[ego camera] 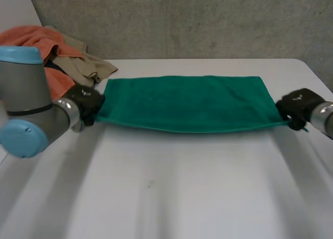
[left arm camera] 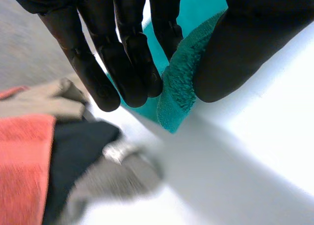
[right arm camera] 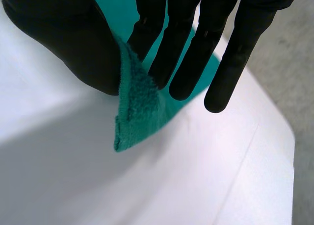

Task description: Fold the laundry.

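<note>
Green towel [ego camera: 187, 101] stretched between two robot hands on the white counter [ego camera: 177, 192].
The left robot hand [ego camera: 86, 104] pinches the towel's near left corner between its thumb and straight fingers — the right robot hand [ego camera: 297, 108] pinches the near right corner the same way. The towel lies lengthwise across the counter's far half, its near edge pulled taut. A heap of orange, tan and dark clothes [ego camera: 67, 57] sits at the far left, just beside the towel.
</note>
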Robot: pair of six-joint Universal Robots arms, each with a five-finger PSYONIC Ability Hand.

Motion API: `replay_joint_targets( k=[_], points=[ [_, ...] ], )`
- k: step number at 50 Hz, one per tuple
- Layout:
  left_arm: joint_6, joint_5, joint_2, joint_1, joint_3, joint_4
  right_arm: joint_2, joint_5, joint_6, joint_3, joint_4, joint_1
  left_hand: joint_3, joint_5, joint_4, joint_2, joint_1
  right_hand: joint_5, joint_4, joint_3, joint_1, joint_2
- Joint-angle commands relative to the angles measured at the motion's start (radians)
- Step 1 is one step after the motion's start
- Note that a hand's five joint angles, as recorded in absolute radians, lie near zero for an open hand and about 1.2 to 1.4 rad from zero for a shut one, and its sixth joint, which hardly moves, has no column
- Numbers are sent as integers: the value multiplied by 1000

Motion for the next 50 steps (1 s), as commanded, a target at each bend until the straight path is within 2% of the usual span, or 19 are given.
replay_joint_targets(
  k=[1, 3, 5, 8, 12, 17, 23, 29, 33, 42, 44, 46, 47, 50],
  points=[
    [171, -12, 208, -6, -220, -225, -167, 1, -285, 125, 351, -97, 203, 238, 197, 200, 229, 205, 198, 204, 251, 218],
    [211, 5, 257, -10, -266, -257, -188, -19, -374, 143, 370, -111, 203, 238, 197, 200, 229, 205, 198, 204, 251, 218],
    [236, 14, 279, -20, -284, -263, -187, -27, -381, 148, 352, -108, 203, 238, 197, 200, 229, 205, 198, 204, 251, 218],
    [259, 16, 265, -37, -285, -242, -156, -28, -320, 125, 290, -79, 203, 238, 197, 200, 229, 205, 198, 204, 251, 218],
    [218, -19, 192, -38, -236, -202, -87, -21, -224, 66, 181, -42, 203, 238, 197, 200, 229, 205, 198, 204, 251, 218],
    [89, -90, 66, -63, -78, -174, 26, 13, -110, -44, 10, -8, 203, 238, 197, 200, 229, 205, 198, 204, 251, 218],
    [17, -157, -96, -93, 144, -163, 141, 28, -10, -153, -133, 35, 203, 238, 197, 200, 229, 205, 198, 204, 251, 218],
    [-3, -240, -193, -113, 293, -180, 233, 25, 9, -227, -311, 73, 203, 238, 197, 200, 229, 205, 198, 204, 251, 218],
    [-2, -265, -242, -116, 369, -165, 290, 36, 14, -274, -391, 92, 203, 238, 197, 200, 229, 205, 198, 204, 251, 218],
    [1, -270, -357, -129, 542, -119, 411, 114, 7, -391, -432, 110, 203, 238, 197, 200, 229, 205, 198, 204, 251, 218],
    [6, -274, -385, -135, 573, -120, 439, 124, 6, -409, -440, 121, -398, -363, -405, -401, -372, -1016, -1024, -1018, -970, -1004],
    [12, -280, -397, -144, 593, -116, 450, 133, 4, -414, -449, 131, -936, -901, -943, -939, -910, -986, -994, -987, -940, -974],
    [17, -279, -404, -156, 608, -116, 454, 140, 9, -415, -460, 135, -1018, -984, -1025, -1022, -993, -1016, -1024, -1018, -970, -1004],
    [24, -274, -404, -167, 625, -101, 445, 150, 17, -412, -475, 139, -1018, -984, -1025, -1022, -993, -1016, -1024, -1018, -970, -1004]
  ],
)
